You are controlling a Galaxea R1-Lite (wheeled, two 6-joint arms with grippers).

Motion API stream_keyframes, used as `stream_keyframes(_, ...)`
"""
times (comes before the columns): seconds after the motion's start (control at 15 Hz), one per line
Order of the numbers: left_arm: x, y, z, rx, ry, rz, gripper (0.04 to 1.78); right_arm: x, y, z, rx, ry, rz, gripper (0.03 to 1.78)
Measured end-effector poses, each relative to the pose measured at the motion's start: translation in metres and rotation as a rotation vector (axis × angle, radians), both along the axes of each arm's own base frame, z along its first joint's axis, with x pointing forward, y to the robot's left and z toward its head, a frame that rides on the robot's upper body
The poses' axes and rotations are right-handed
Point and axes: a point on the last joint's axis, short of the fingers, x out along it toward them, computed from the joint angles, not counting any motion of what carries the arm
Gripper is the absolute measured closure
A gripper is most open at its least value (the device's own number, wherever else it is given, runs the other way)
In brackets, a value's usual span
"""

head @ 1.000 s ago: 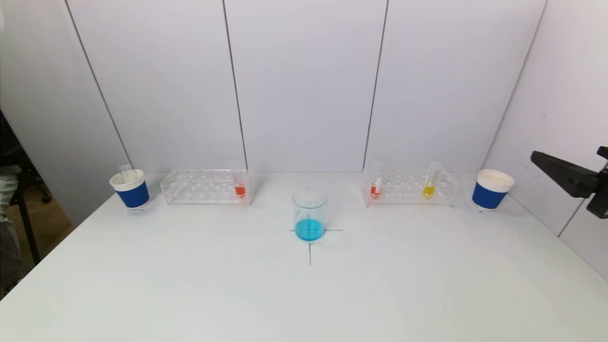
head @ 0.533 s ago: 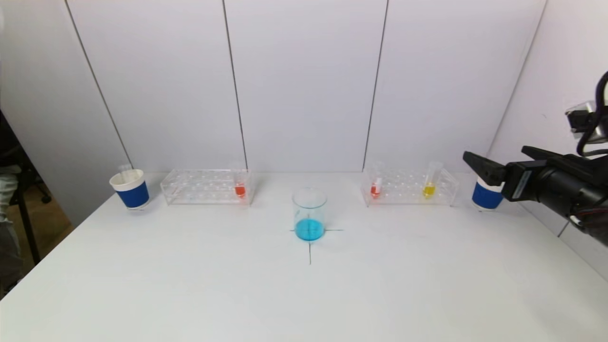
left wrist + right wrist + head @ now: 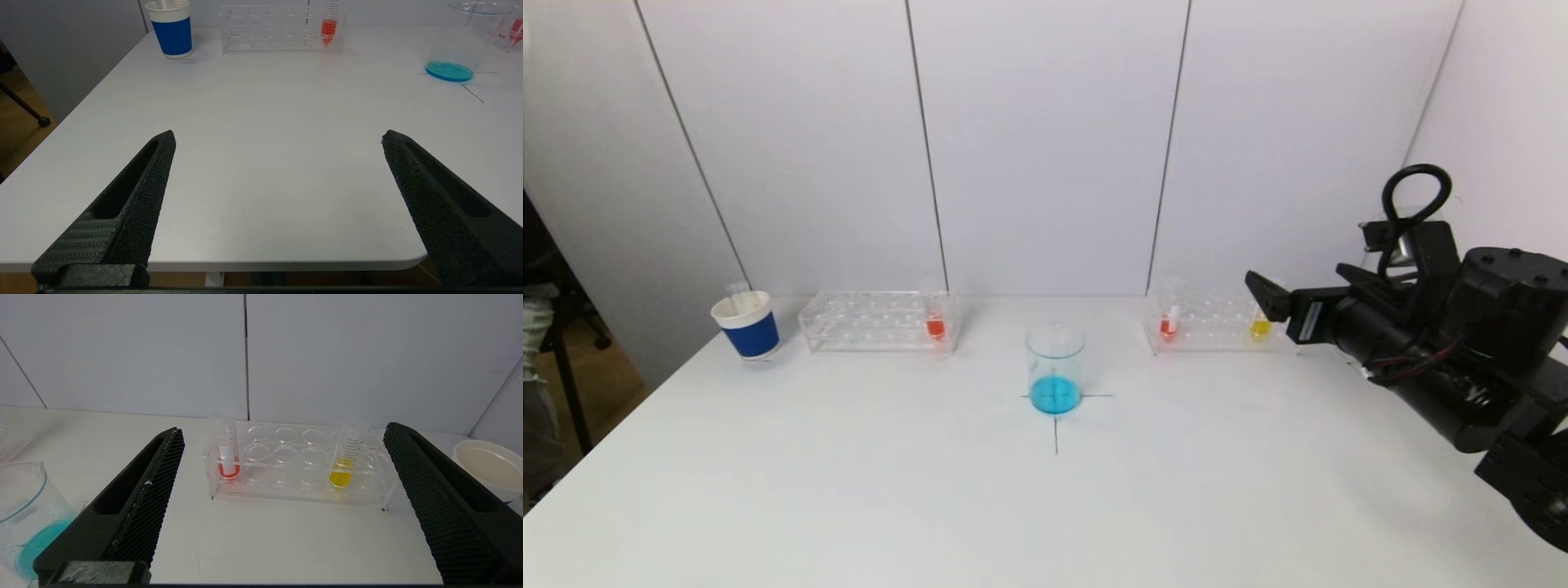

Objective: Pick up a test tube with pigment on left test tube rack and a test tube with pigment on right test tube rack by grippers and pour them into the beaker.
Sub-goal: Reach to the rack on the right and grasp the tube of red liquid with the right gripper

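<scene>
Fingers of the right gripper [image 3: 282, 435] spread wide, holding nothing, framing the right test tube rack [image 3: 300, 465] in the right wrist view. Between them in that rack: a red tube [image 3: 228, 457] at one end, a yellow tube [image 3: 347, 459] toward the other, both upright in their holes. Moved in sharply over the last second, from the far right edge of the head view to just in front of the yellow tube [image 3: 1260, 325], now hiding the blue cup seen there a moment ago. Likely the start of a reach for the yellow tube, though which tube is the target cannot be told yet.

Fingers of the left gripper [image 3: 278, 139] equally wide, empty, parked well above the near edge of the surface [image 3: 261, 163], out of the head view. Well apart from it: left test tube rack [image 3: 876, 320] with one red tube [image 3: 936, 322], untouched.

Beaker [image 3: 1054, 367] at the centre cross mark, holding blue liquid. Neither tube lifted, nothing poured yet.
</scene>
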Motion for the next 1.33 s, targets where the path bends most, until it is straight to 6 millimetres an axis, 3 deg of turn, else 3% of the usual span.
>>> stream_keyframes(0.87,0.0,0.0,0.0,0.0,0.0,0.0,0.06,0.063,0.062,-0.061,0.002,0.008,-0.037,0.04)
stream_keyframes(1.33,0.0,0.0,0.0,0.0,0.0,0.0,0.06,0.088,0.08,-0.083,-0.005,0.014,-0.061,0.04)
